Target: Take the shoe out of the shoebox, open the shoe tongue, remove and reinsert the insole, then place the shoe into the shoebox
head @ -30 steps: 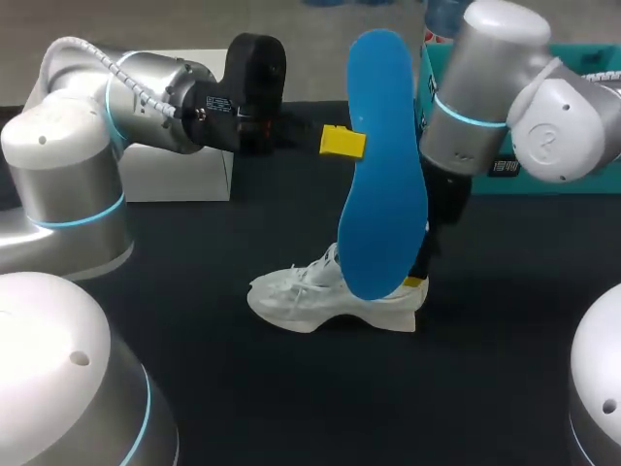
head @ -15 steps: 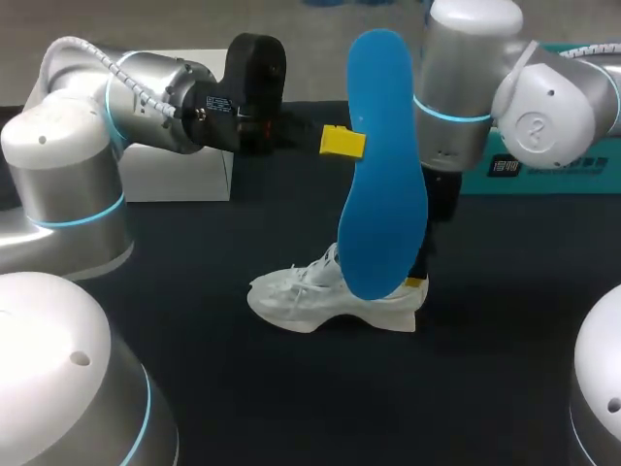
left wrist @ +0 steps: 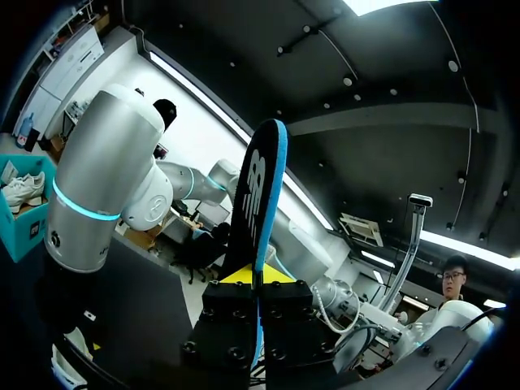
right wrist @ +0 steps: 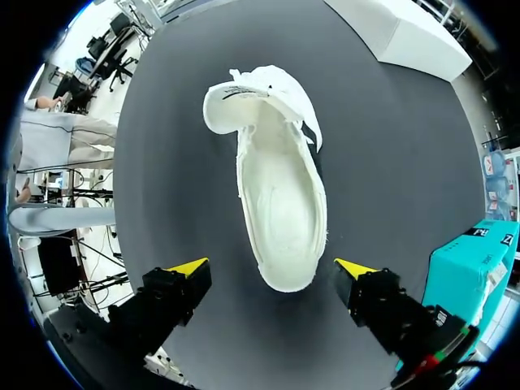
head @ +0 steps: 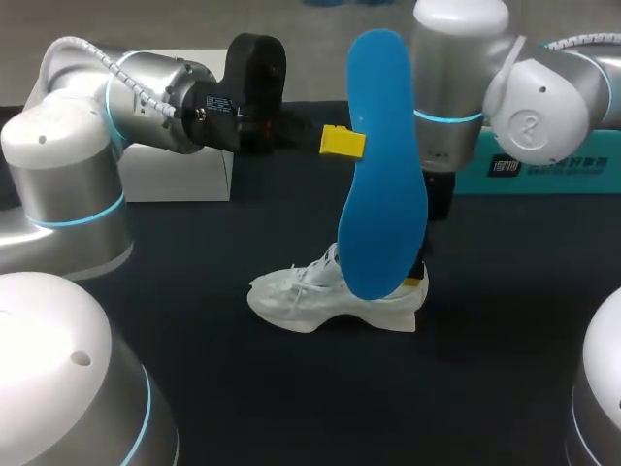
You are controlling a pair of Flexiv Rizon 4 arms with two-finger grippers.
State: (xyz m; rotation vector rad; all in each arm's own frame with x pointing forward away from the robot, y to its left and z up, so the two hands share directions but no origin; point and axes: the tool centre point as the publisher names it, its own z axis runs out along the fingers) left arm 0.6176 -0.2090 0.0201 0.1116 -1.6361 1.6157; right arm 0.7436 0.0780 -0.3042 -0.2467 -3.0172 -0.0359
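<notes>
My left gripper is shut on the edge of a blue insole and holds it upright in the air above the table. In the left wrist view the insole stands edge-on between the closed yellow tips. Below it a white shoe rests on its sole on the black table, toe to the left. My right gripper hangs open above the shoe's heel. The shoe shows an empty inside with its tongue folded forward. In the head view only one right fingertip shows past the insole.
The teal shoebox stands at the back right, behind my right arm. A white box sits at the back left, under my left arm. Bare black tabletop lies in front of the shoe.
My right arm's upper joints have swung to the left over the shoe's heel. The left arm, the insole and the shoe have stayed where they were.
</notes>
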